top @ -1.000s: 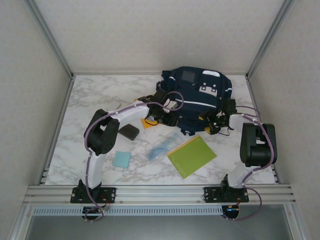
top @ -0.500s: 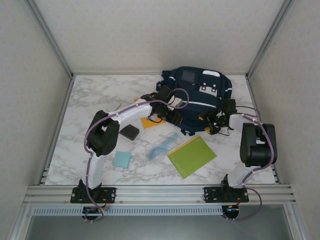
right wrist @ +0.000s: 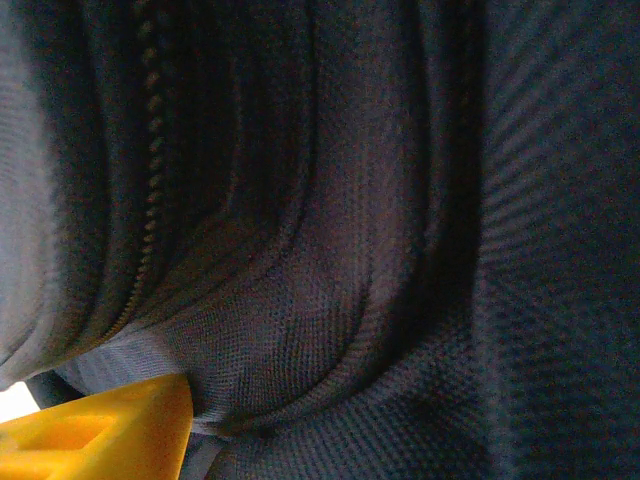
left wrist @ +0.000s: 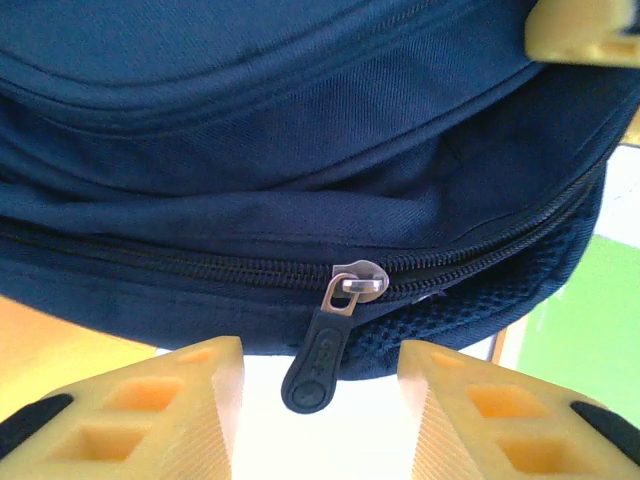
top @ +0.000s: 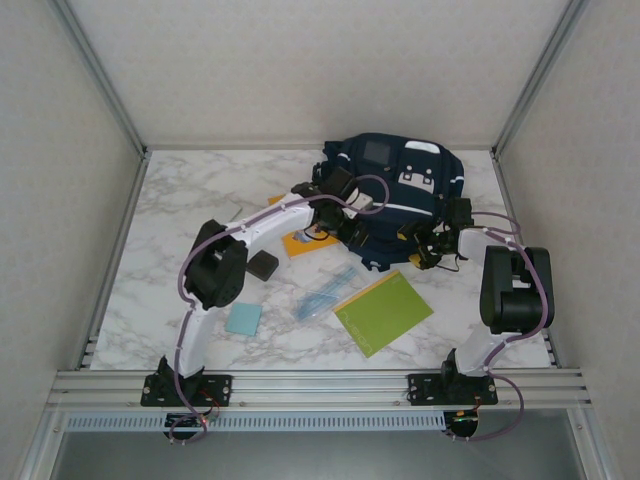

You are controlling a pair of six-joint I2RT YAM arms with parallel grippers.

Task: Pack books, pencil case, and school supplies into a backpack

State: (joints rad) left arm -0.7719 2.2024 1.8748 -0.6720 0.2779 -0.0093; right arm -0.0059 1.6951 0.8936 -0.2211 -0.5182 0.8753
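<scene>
We held our left gripper (left wrist: 320,400) spread open at the near edge of the backpack (top: 400,200), fingers flanking the zipper pull (left wrist: 322,352), presumably to unzip it. Our right gripper (top: 426,247) pressed the backpack's right side, likely steadying it; we could not tell its grip. The lime-green notebook (top: 384,313) lay just in front of the backpack.

There was one large navy-blue fabric backpack (top: 400,185) with thin white stripes, and one white marble-patterned table (top: 180,200). The thin flat books numbered two: one small orange-yellow book (top: 297,245) and one larger plain lime-green notebook (top: 384,313). There was one dark, nearly black oblong pencil case (top: 264,265). Of the school supplies, two could be counted: one clear plastic packet of bluish sticks (top: 325,292) and one small light-blue square pad (top: 243,319). One black zipper pull (left wrist: 322,355) showed on the backpack. The white-and-black robot arms numbered two, the left arm (top: 255,228) and the right arm (top: 510,285).
</scene>
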